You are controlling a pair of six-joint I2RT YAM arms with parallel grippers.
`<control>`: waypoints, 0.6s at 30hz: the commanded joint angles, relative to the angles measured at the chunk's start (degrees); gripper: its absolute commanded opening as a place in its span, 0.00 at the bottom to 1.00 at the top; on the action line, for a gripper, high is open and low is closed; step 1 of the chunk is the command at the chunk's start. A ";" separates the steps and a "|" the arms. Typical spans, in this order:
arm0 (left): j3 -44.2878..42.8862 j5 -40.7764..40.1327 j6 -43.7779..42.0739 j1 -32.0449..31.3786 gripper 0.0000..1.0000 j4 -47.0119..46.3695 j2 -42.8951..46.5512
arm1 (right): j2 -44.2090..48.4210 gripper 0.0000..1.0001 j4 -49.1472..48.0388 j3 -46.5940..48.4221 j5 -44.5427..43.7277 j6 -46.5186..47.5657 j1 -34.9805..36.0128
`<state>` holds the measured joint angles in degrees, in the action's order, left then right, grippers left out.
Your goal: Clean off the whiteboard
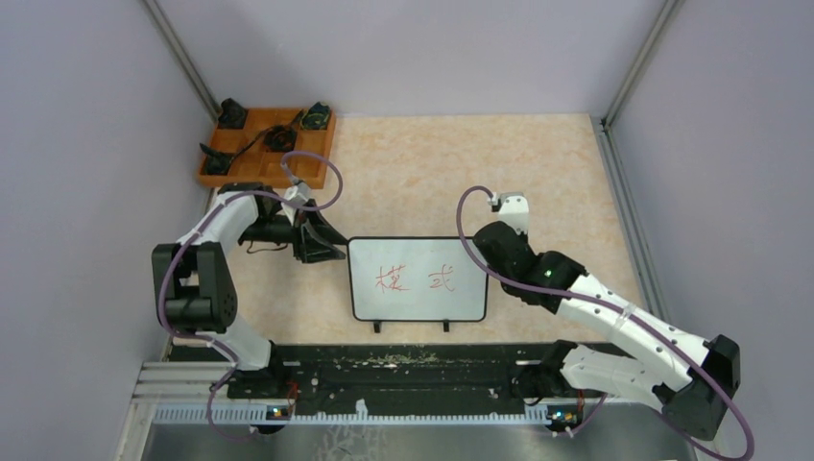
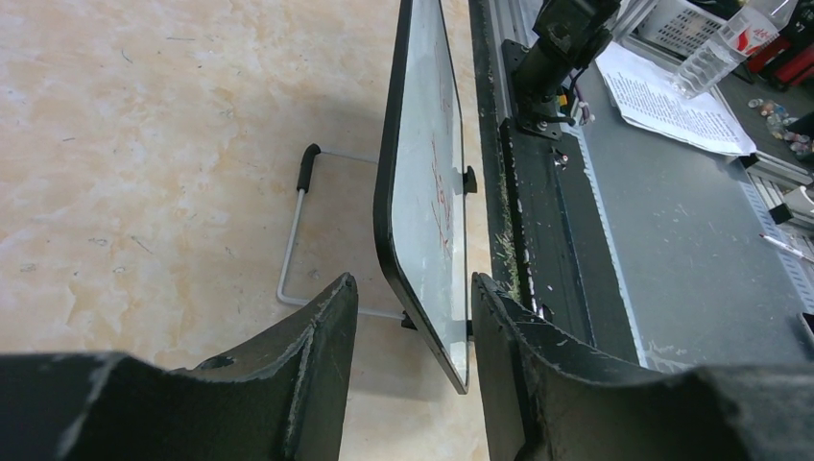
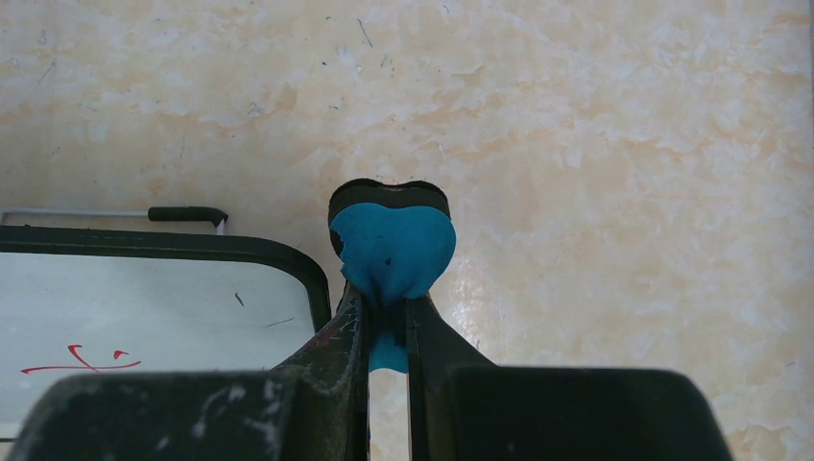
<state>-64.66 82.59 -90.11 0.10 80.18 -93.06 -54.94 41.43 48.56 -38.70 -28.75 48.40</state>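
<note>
pale lavender walls (image 1: 86,115) close the cell at 9, 12 and 3 o'clock, joined by grey metal corner posts (image 1: 182,58) at 11 and 1. the table top (image 1: 538,163) is beige, marbled, lightly scratched and evenly lit. an orange compartment tray (image 1: 317,144) sits at 11 o'clock. a black rail (image 1: 403,375) and a grey metal sheet (image 1: 384,444) run along 6 o'clock. in the left wrist view, printed papers (image 2: 672,106), a plastic bottle (image 2: 720,53) and a white basket (image 2: 686,19) lie at 1 o'clock.

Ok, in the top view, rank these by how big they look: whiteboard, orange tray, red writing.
1. Whiteboard and orange tray: about alike. The tray sits farther from the camera, so I won't rank one over the other.
2. Red writing: clearly smallest.
</note>
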 commanded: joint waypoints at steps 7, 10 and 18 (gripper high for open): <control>-0.62 1.63 -1.21 -1.35 0.53 0.73 -0.72 | 0.10 0.00 -1.53 3.30 -1.64 -0.95 1.11; -0.63 1.76 -1.17 -1.67 0.53 0.76 -0.72 | -0.08 0.00 -1.66 3.30 -1.64 -1.04 1.37; -0.69 1.88 -1.04 -2.43 0.53 0.77 -1.46 | -1.08 0.00 -2.40 3.45 -1.64 -1.13 1.85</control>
<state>-64.66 83.00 -90.06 -1.63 80.18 -93.67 -55.66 41.32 48.86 -39.27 -29.19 49.34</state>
